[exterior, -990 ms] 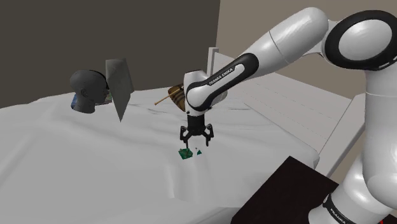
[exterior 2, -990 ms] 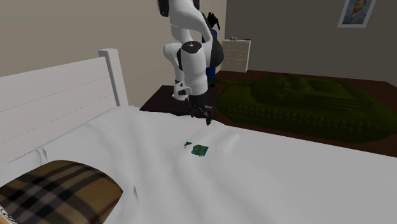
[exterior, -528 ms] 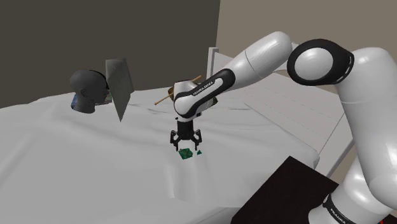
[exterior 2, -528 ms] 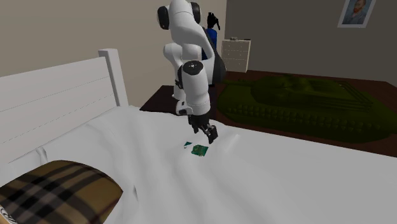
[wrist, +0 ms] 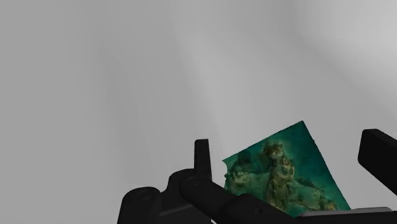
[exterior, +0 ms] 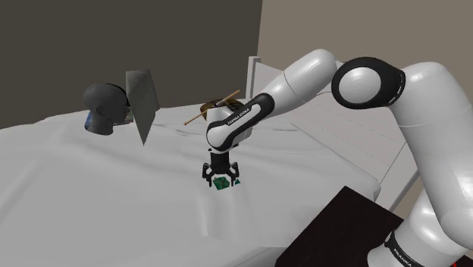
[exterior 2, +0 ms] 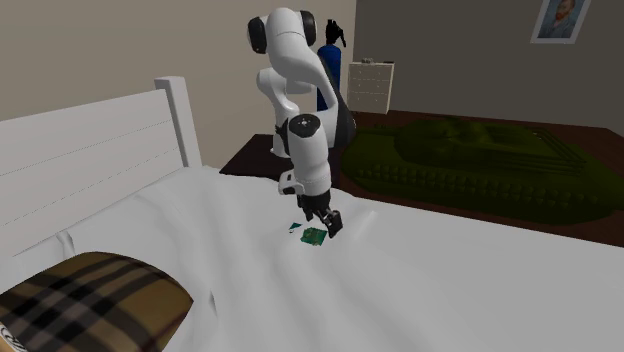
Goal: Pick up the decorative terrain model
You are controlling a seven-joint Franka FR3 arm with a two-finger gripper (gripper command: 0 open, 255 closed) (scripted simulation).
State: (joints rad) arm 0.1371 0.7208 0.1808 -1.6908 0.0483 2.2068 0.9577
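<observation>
- Pincer point(exterior: 220, 177) has come down over the last second from well above the bedsheet point(exterior: 106, 205) to just over it. Its fingers point(wrist: 202, 159) stand apart and straddle the terrain model point(exterior: 221, 183).
- Location: the terrain model is a small, flat, green-teal relief piece lying on the bedsheet near the edge on the stand point(exterior: 341, 227) side.
- Wrist view: the terrain model point(wrist: 286, 172) lies between the fingers — not held.
- Judgement: the approach is nearly complete. What remains is closing and lifting — a thin piece on soft sheet may slip.
</observation>
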